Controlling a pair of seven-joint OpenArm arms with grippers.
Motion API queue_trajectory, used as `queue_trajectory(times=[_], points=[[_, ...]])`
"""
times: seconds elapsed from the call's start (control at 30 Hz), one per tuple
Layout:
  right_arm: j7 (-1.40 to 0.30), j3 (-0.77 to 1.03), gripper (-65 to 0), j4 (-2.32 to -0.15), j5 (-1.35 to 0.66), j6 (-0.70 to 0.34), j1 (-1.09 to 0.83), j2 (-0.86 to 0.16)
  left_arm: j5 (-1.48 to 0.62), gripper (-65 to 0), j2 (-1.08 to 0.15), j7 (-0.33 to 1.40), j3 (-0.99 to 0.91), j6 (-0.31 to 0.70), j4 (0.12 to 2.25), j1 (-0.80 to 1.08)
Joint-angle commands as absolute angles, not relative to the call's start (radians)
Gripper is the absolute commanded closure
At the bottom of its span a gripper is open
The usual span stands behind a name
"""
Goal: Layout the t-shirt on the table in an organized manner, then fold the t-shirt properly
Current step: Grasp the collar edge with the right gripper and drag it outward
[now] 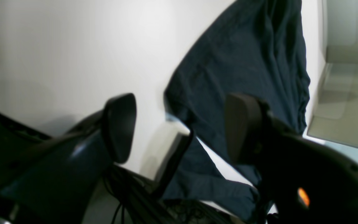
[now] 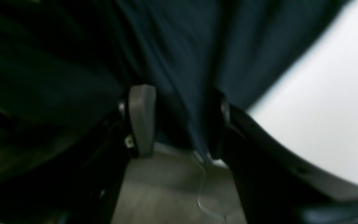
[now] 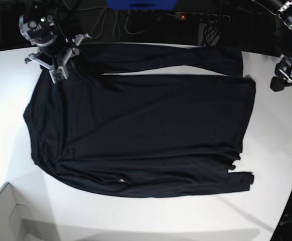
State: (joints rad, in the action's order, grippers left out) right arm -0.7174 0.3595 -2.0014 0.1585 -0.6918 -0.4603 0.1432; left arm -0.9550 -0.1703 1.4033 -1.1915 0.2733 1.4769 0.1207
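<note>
Shirt spread out, folding yet to start

The t-shirt [image 3: 141, 133] lies flat across the table [image 3: 279, 150]; next comes a grip on an edge. The left gripper [image 1: 179, 127], jaws wide and empty, hangs off its hem corner; the right gripper [image 2: 179, 124], jaws apart with cloth below, sits over the shoulder

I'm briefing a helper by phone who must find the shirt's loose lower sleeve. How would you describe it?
Start at the big white table, where the black t-shirt lies spread out. Follow the shirt's near long edge toward the side where the left pincer is. The sleeve is the narrow strip poking past the body there, its cuff end squared off.
</note>
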Motion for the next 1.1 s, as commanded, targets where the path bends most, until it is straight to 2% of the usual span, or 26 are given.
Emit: queue_trajectory(times=[0.0,0.17,0.4,0.77,0.9,1.07], points=[[-0.704,0.346,-26.8,-2.018,0.154,-0.698,-0.455,0.148,-0.981,-43.1,-0.200,1.396,-1.219,0.274,1.491,0.117],[-0.704,0.266,-28.1,-2.006,0.154,-0.698,-0.412,0.150,-0.977,-43.1,-0.211,1.396,-1.268,0.274,1.491,0.113],[-0.705,0.216,-36.9,-1.997,0.154,-0.698,-0.381,0.157,-0.972,-43.1,-0.234,1.396,-1.268,0.274,1.491,0.117],[-0.705,0.163,-37.1,-1.986,0.154,-0.698,-0.364,0.157,-0.970,-43.1,-0.236,1.396,-1.268,0.272,1.491,0.113],[-0.705,0.168,-34.0,-1.956,0.154,-0.698,-0.354,0.157,-0.970,-43.1,-0.236,1.396,-1.267,0.271,1.491,0.108],[-0.705,0.166,-22.6,-1.945,0.154,-0.698,-0.338,0.157,-0.970,-43.1,-0.236,1.396,-1.265,0.271,1.491,0.108]])
